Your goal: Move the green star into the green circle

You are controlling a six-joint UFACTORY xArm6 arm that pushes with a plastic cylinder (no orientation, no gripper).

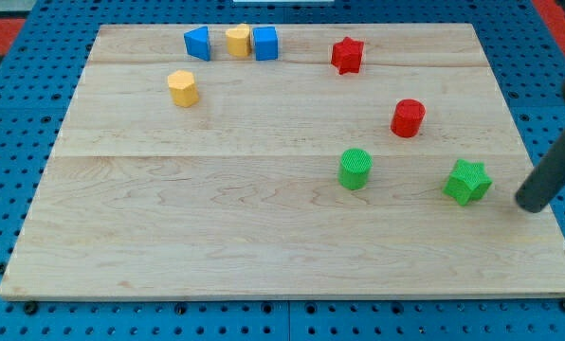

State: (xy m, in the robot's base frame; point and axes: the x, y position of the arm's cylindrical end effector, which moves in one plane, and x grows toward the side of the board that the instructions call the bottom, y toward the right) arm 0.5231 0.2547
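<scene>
The green star [467,182] lies at the view's right on the wooden board [216,227]. The green circle [355,169], a short cylinder, stands to its left, well apart from it. My tip [528,204] rests on the board just to the right of the green star and slightly below it, with a small gap between them. The dark rod slants up to the view's right edge.
A red cylinder [408,117] stands above the green blocks. A red star [347,55] lies near the top. A blue block [198,43], a yellow block [238,41] and a blue cube [264,43] line the top edge. A yellow hexagon [182,88] sits below them.
</scene>
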